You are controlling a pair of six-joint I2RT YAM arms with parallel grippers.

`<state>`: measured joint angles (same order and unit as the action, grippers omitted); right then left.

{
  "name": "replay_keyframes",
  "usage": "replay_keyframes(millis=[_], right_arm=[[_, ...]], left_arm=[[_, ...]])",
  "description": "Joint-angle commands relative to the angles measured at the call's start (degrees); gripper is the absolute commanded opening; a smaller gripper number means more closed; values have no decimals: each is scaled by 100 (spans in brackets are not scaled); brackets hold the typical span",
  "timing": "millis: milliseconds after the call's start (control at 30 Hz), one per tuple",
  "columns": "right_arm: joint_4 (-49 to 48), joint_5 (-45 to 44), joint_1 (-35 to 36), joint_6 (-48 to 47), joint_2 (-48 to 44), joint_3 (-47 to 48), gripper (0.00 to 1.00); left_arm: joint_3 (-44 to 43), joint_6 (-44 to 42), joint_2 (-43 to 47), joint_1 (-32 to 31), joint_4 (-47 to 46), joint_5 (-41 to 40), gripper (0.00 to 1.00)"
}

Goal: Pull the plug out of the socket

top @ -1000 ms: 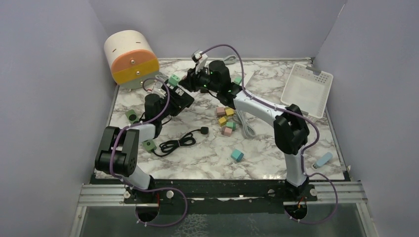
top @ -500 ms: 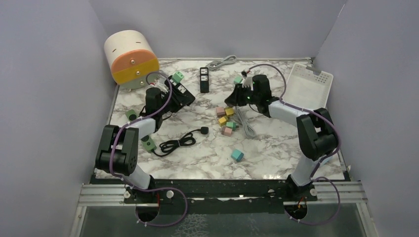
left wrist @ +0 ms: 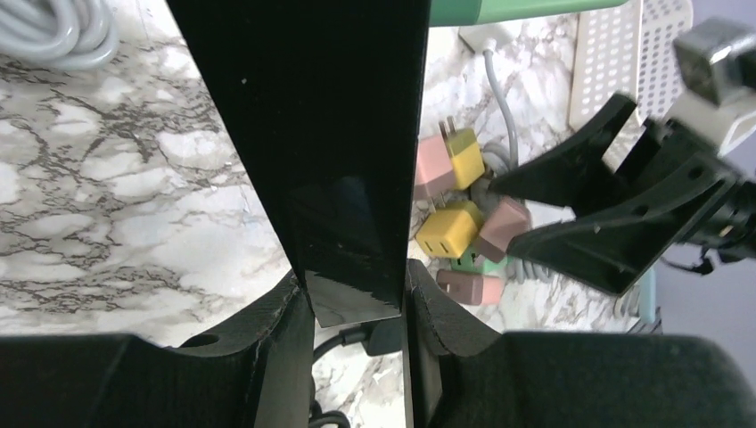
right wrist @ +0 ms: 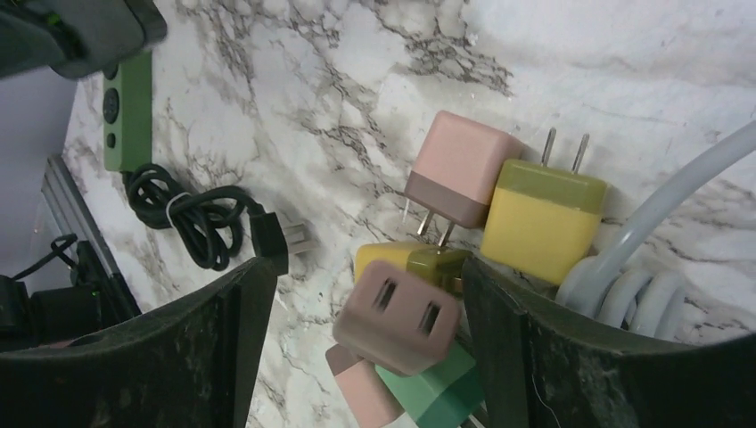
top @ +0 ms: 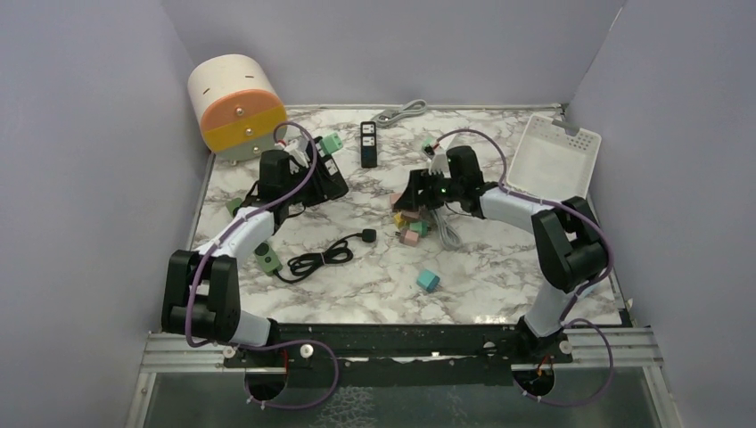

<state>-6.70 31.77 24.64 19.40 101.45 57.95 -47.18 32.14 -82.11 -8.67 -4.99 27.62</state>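
While my left tool [left wrist: 357, 299] is clamped on the black socket strip [left wrist: 330, 134], one finger pressed against each long side, it holds the strip at the rear left of the tabletop [top: 499, 267], near the cream-and-orange drum [top: 236, 105]. The green plug [top: 332, 143] sits at the far end of that strip and touches it. From above I cannot tell how deep its pins go.

My right tool [right wrist: 365, 267] hangs low over the cluster of small adapters in the middle of the tabletop, its fingers well apart and gripping nothing. Between them lies a mauve adapter [right wrist: 397, 316] with two slots facing up, resting on a teal one [right wrist: 428, 383]. It is close to one finger, but I cannot tell whether they touch. Just beyond it, a pink adapter [right wrist: 459, 169] and a yellow adapter [right wrist: 544, 218] lie side by side, touching, with their prongs bare. A coil of grey cable [right wrist: 624, 267] lies against the yellow one.

Off to one side, a black cord [right wrist: 201, 218] lies bundled with its own plug loose on the marble, and the green socket block on its other end lies just past it. A short black socket bar [top: 368, 143] lies at the rear between my two arms, and a white basket [top: 553, 160] is at the rear right.
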Motion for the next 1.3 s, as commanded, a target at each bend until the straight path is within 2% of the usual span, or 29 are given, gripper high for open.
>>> replay_keyframes(millis=[0,267,467,733,767,800,833,900,933,1100,1200,1233,1267], right_arm=[[-136,-41,-13,-138,-499,578,81],[-1501,-93,382,414,-144,1553,80],[-1143,-9,629,285,714,2699,79],[-763,53,848,165,1104,3073,75],[-734,64,853,157,1136,3073,72],[-711,79,857,149,1154,3073,65],[-702,102,858,138,1165,3062,51],[-694,56,857,145,1152,3039,10],[-622,-4,858,141,1142,3049,2],[-430,23,791,39,857,2956,1],[-1030,1146,408,711,675,2594,1],[-887,1224,374,681,643,2673,1],[-297,889,426,349,588,2845,1]], left_arm=[[-117,-767,431,-269,95,127,0],[91,-558,499,-914,-174,-339,0],[-25,-560,437,-1104,-171,-404,0],[-48,-525,434,-1125,-195,-441,0],[-39,-521,431,-1120,-204,-442,0],[-37,-521,438,-1122,-205,-442,0],[-29,-524,433,-1125,-203,-451,0],[-5,-529,429,-1127,-188,-484,0],[10,-529,422,-1124,-168,-515,0],[25,-401,330,-1045,257,-1196,0],[79,-213,185,-804,464,-1462,0],[116,-157,146,-706,466,-1495,0],[153,-103,97,-621,454,-1522,0]])
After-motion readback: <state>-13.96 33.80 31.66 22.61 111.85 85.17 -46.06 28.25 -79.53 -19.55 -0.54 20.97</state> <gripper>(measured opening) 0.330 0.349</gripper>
